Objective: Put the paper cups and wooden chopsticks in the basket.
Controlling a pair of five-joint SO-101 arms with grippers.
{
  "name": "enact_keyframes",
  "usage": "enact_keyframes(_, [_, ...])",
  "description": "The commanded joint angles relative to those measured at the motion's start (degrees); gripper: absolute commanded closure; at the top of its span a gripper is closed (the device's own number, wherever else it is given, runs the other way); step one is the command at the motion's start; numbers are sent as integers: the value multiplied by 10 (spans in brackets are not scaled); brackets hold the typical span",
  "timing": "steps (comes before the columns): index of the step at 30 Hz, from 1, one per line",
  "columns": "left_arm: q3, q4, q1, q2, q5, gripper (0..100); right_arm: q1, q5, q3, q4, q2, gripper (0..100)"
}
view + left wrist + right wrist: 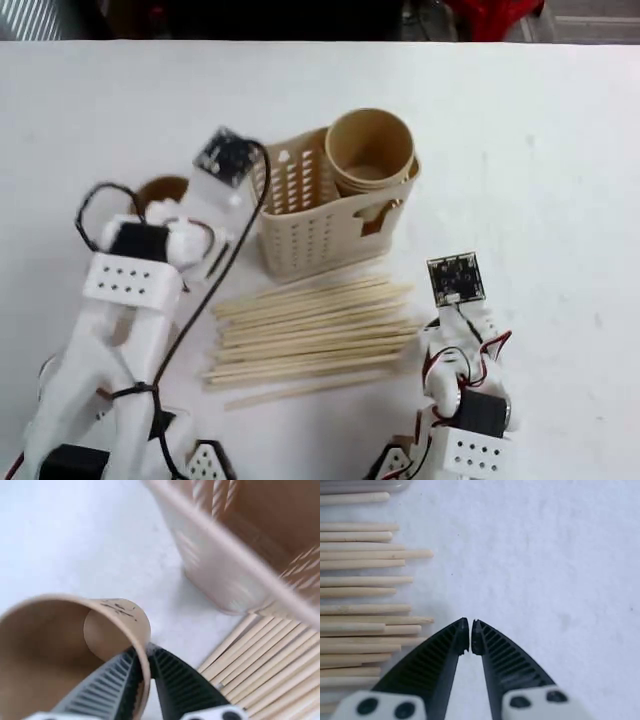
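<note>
So the left jaws are pinching the rim of a cup that's tipped sideways. The basket is near, off to its right, with stacked cups already in one end. The chopsticks lie on the worktop just in front of the basket, long axis crossways. The right jaws are pressed together, empty, by their tips. Can't tell if the held cup clears the worktop.

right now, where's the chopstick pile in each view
High view: chopstick pile lower centre, in front of the basket.
Left wrist view: pile beyond the held paper cup, beside the basket.
Right wrist view: pile beside the right gripper's shut jaws.
Shared landmark: the white table.
</note>
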Motion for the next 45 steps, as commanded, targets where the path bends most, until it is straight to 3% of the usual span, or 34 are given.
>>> enact_keyframes(1, [-236, 124, 6, -16, 6, 977, -2, -3, 0, -1, -7, 974])
enact_keyframes(6, [-484, 194, 48, -14, 7, 977, -3, -3, 0, -1, -7, 974])
enact_keyframes(12, [-625, 201, 193, 12, 8, 976, -3, -3, 0, -1, -7, 974])
enact_keyframes(18, [-759, 214, 228, 196, 47, 976, -3, -3, 0, -1, -7, 974])
enact_keyframes(28, [-1091, 359, 322, 459, 38, 976, -3, -2, 2, -16, -7, 974])
enact_keyframes(45, [-1047, 364, 328, 490, 23, 972, -3, -2, 2, -16, -7, 974])
